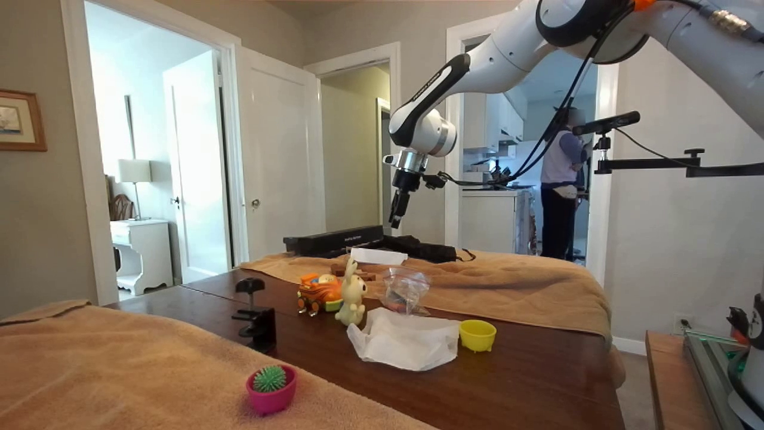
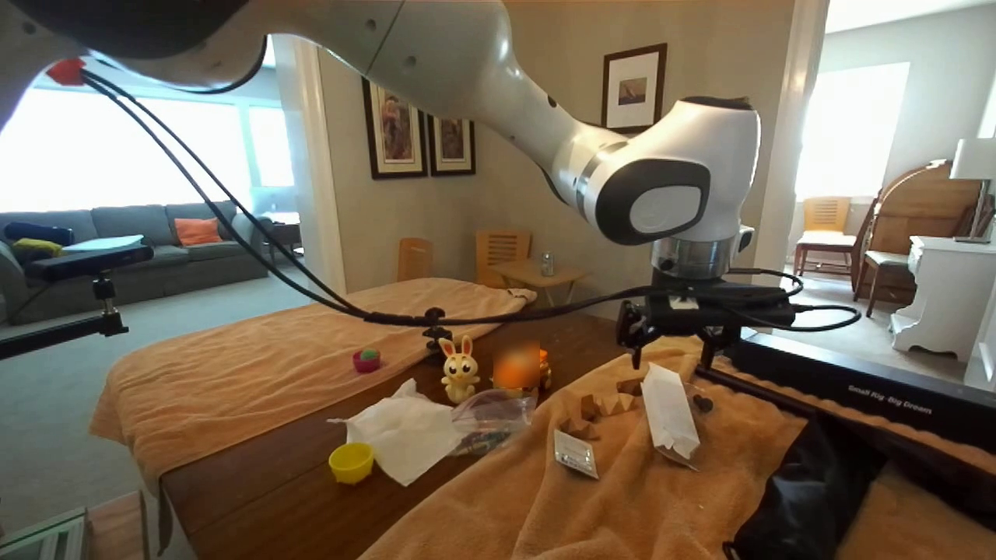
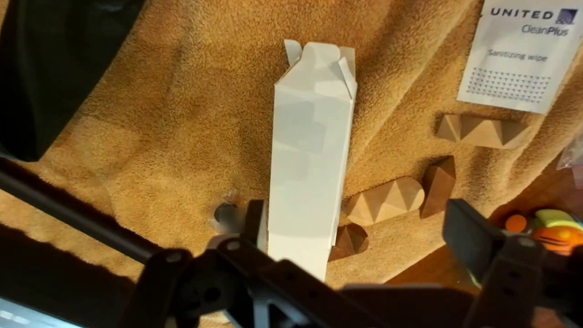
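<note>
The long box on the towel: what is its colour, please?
The box is white; it shows best in the wrist view.

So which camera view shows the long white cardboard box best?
The wrist view: the white box appears largest, flaps clear, though the black gripper hides one end. Both exterior views show it smaller, at a slant.

Smooth paper carton [image 3: 307, 168], rough cloth towel [image 3: 191, 123]

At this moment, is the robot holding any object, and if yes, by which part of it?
Nothing is held. The jaws stand wide open above the long white cardboard box, not touching it.
</note>
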Robot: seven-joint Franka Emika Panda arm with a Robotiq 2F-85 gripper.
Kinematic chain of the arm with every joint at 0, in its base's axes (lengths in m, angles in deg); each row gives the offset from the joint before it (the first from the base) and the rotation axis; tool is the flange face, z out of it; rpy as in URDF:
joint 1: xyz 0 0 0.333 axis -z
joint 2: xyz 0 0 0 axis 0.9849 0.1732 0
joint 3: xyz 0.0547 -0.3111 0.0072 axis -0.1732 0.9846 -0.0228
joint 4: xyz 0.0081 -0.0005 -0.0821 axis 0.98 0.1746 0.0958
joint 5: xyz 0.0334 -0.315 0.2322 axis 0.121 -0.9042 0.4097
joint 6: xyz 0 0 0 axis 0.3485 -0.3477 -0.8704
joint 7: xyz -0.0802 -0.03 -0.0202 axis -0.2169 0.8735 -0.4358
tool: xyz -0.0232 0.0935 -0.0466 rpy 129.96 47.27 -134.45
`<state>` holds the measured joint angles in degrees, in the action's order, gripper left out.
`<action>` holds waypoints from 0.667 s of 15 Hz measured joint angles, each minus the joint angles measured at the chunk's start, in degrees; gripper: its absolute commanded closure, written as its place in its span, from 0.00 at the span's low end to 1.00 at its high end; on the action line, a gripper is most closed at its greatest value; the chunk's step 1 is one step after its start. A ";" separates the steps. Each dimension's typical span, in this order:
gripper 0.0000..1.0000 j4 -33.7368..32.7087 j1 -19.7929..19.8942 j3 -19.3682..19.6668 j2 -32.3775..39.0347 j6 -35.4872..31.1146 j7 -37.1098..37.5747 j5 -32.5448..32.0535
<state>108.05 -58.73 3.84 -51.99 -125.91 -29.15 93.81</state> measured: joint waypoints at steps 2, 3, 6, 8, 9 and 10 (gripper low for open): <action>0.00 -1.36 0.01 -0.10 1.59 -0.03 -0.87 0.00; 0.00 -2.15 0.06 -0.10 2.45 -0.04 -1.13 0.00; 0.00 -4.56 0.39 -0.15 4.71 -0.04 -1.35 0.00; 0.00 -6.09 0.65 -0.34 6.11 -0.03 -1.38 0.00; 0.00 -6.63 0.76 -0.50 6.69 -0.02 -1.39 0.00; 0.00 -7.09 0.84 -0.64 7.20 0.00 -1.40 -0.01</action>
<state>100.96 -57.89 3.19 -44.78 -125.91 -30.55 93.80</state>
